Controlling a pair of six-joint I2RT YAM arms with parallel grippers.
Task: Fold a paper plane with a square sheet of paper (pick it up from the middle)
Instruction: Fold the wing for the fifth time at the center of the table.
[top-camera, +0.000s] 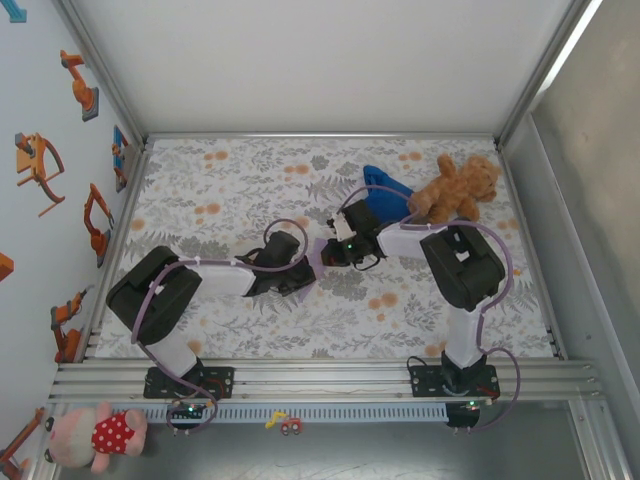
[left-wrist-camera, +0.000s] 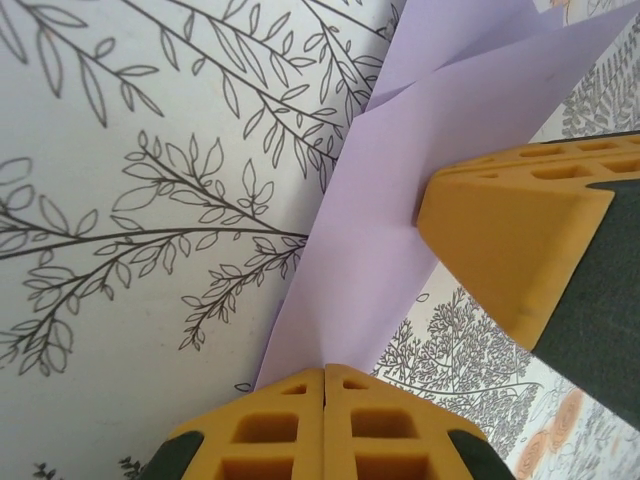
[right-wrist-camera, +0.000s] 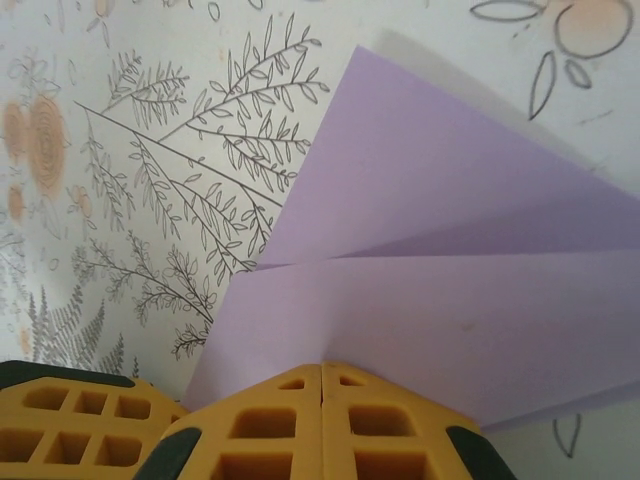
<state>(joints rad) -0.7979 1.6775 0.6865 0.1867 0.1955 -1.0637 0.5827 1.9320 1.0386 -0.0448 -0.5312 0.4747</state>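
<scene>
Two pinches on folded lavender-purple paper sheet (right-wrist-camera: 450, 300): left gripper (left-wrist-camera: 324, 385) and right gripper (right-wrist-camera: 321, 378) clamped onto its edges; long axis roughly near-to-far; pointed end not discernible.

**Lavender paper on a leafy print**

The paper (right-wrist-camera: 430, 250) is plain lavender-purple. The table (top-camera: 250, 330) has a white cover with fine grey branch and fern drawings and soft orange blooms. The left gripper (left-wrist-camera: 325, 385) and right gripper (right-wrist-camera: 322, 380) are yellow-orange with dark green backs. The cloth (top-camera: 385, 187) is deep blue, the teddy bear (top-camera: 455, 188) brown
</scene>
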